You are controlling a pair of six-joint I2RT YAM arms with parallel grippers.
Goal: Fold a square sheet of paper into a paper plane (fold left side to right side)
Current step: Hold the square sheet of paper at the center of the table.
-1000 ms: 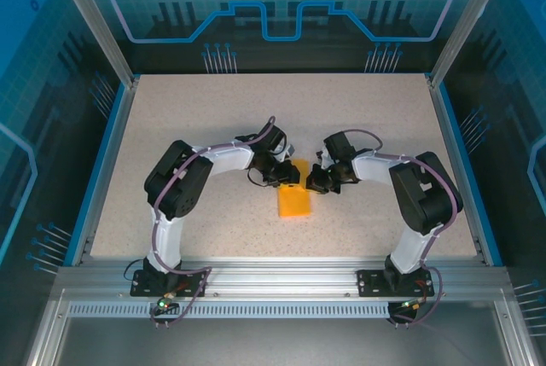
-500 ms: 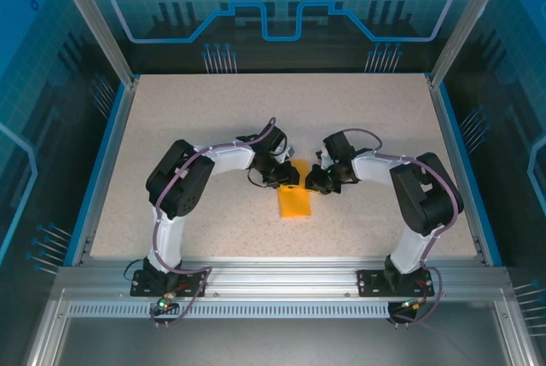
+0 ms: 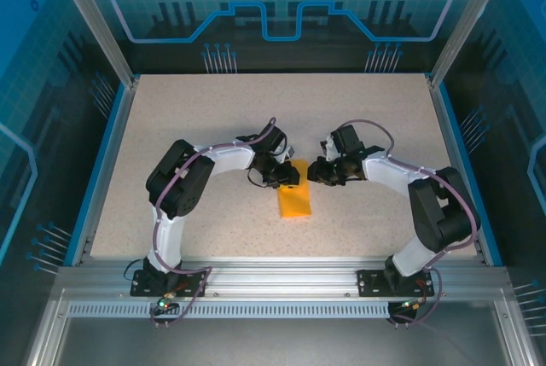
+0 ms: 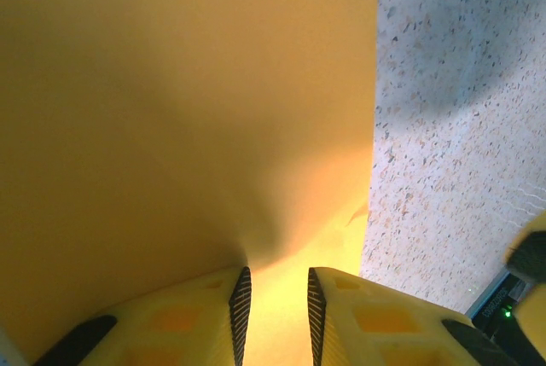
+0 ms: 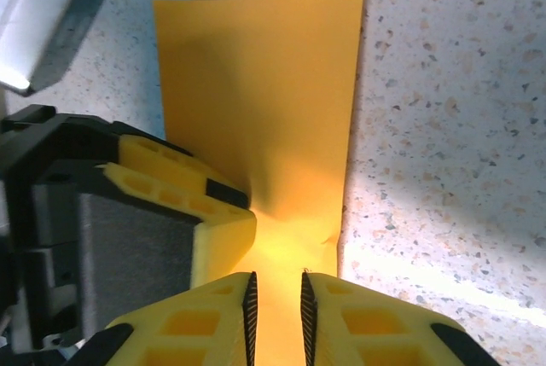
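Observation:
The square sheet of paper (image 3: 295,202) lies on the table as a bright orange folded rectangle, its far end between the two grippers. My left gripper (image 3: 287,177) rests on that end from the left. Its jaws (image 4: 277,279) stand a little apart over the paper (image 4: 188,110), and one yellow finger (image 5: 217,217) presses a dimple into the sheet (image 5: 264,84). My right gripper (image 3: 316,171) comes in from the right. It is open by a narrow gap (image 5: 277,282), with the paper's edge lying beneath the gap and nothing pinched.
The speckled table (image 3: 213,119) has free room all around the paper. Blue rails (image 3: 107,161) border its sides and an aluminium frame (image 3: 281,276) runs along the near edge.
My right gripper's jaws have parted from shut to a narrow gap, and the right arm has swung outward with its wrist shifting slightly away. The left arm and the paper stay put.

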